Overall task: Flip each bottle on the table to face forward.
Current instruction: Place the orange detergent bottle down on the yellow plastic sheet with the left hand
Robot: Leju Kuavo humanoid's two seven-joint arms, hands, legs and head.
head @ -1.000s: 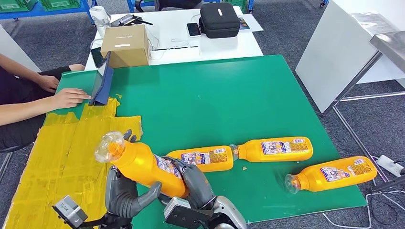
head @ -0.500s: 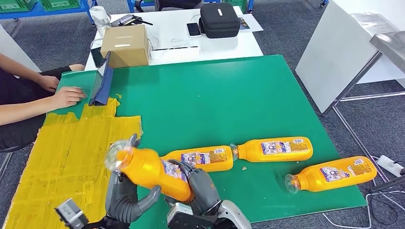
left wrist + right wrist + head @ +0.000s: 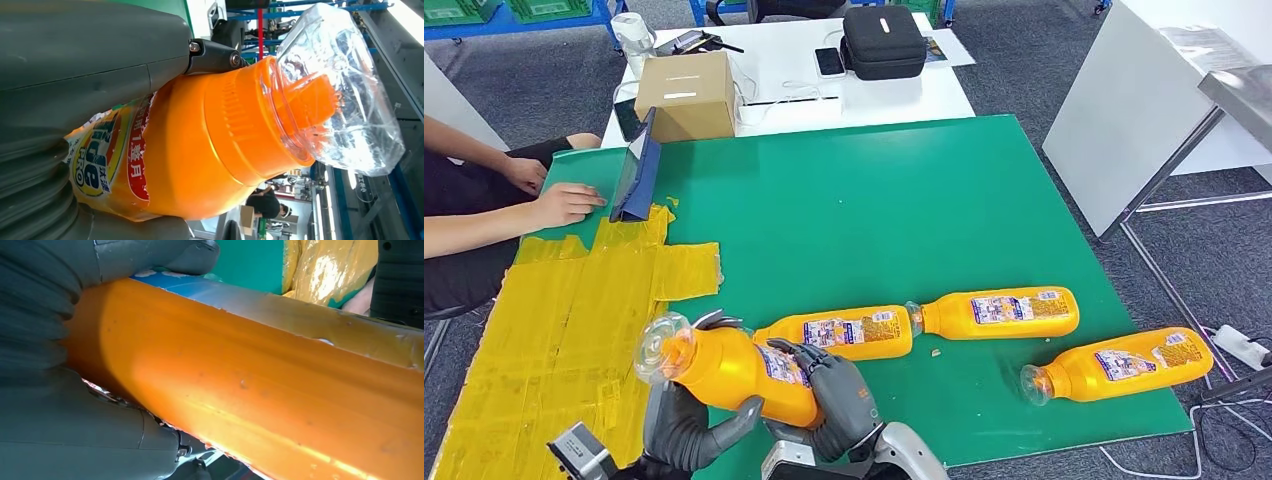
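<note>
Since 1 s ago the held bottle point(image 3: 729, 362) has dropped lower and levelled out a bit, cap end w/ clear cover still pointing to the robot's left, over the edge where the yellow taped patch point(image 3: 554, 320) meets the green mat point(image 3: 864, 200); the person's hand point(image 3: 564, 203) by the tablet point(image 3: 636, 168) pulled back slightly. I count 4 orange bottles: the one I'm holding plus 3 lying on the mat, namely the near-centre bottle point(image 3: 849, 330), the middle bottle point(image 3: 999, 312) neck-to-base w/ it, and the far-right bottle point(image 3: 1114, 364) set apart. Both hands grasp the held bottle: left hand point(image 3: 686, 420) cups it from below near the neck, fingers point(image 3: 75, 65) wrapped round the shoulder; right hand point(image 3: 834, 395) curls over the label end, fingers point(image 3: 45, 305) pressed on the body.
</note>
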